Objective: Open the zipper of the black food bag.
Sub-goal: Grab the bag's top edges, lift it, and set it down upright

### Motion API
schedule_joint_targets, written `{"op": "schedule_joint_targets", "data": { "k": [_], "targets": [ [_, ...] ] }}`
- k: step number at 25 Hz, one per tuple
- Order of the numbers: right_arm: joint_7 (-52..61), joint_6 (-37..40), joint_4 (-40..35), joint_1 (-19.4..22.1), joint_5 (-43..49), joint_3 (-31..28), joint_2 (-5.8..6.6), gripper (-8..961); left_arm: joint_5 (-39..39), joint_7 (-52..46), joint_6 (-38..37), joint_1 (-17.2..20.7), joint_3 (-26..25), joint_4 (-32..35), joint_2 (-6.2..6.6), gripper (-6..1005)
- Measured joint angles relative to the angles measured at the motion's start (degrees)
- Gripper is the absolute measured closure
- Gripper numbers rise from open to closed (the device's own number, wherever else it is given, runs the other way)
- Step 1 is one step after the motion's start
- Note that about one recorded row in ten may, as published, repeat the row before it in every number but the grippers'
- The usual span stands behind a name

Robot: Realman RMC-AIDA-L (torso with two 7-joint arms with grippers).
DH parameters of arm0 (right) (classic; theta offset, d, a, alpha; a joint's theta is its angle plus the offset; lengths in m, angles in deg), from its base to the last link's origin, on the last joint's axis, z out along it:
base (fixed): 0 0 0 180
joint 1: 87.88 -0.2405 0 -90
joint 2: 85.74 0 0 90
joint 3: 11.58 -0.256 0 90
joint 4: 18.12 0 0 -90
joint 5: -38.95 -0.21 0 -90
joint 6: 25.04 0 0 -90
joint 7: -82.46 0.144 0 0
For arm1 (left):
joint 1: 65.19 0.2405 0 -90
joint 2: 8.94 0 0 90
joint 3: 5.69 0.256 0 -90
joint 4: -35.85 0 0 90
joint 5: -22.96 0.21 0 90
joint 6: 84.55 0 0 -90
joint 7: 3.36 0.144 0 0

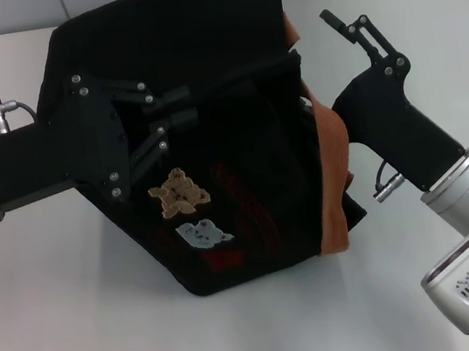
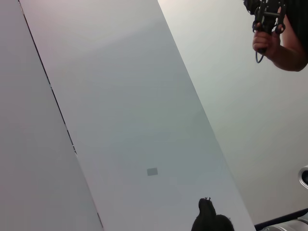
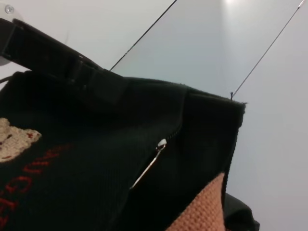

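Observation:
The black food bag (image 1: pixel 238 140) lies tipped on the white table, its tan bear patch (image 1: pixel 180 192) and white bear patch facing up. My left gripper (image 1: pixel 191 104) reaches in from the left, its fingers closed together on the bag's upper fabric. My right gripper (image 1: pixel 316 62) stands at the bag's right edge by the orange-brown handle (image 1: pixel 332 178); one finger (image 1: pixel 344 25) sticks up free and the other is against the bag. In the right wrist view the zipper (image 3: pixel 159 154) runs along the black fabric, and its silver pull tab (image 3: pixel 161 143) lies untouched.
The white table (image 1: pixel 80 322) spreads around the bag, with a tiled wall behind it. The left wrist view looks up at wall panels and shows a person's hand (image 2: pixel 272 45) holding a device far off.

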Motion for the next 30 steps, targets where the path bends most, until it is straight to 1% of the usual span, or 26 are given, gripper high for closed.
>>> {"op": "schedule_joint_targets", "data": {
  "k": [14,16,27,30],
  "targets": [
    [0.0,-0.26,-0.03,0.17,0.97,0.24,0.0,229,0.01,0.0,0.63,-0.29,-0.09,0.0,0.0,914],
    [0.0,-0.38,-0.05,0.18,1.63,0.24,0.0,425,0.01,0.0,0.94,-0.34,-0.02,0.0,0.0,914],
    [-0.05,-1.88,-0.23,-0.37,3.17,0.24,0.0,663,0.01,0.64,1.42,-0.84,0.07,-0.68,0.0,916],
    [-0.21,-2.72,-0.22,-0.56,3.23,0.23,0.0,779,0.01,0.66,1.54,-0.86,0.07,-0.77,0.0,917]
  ]
}}
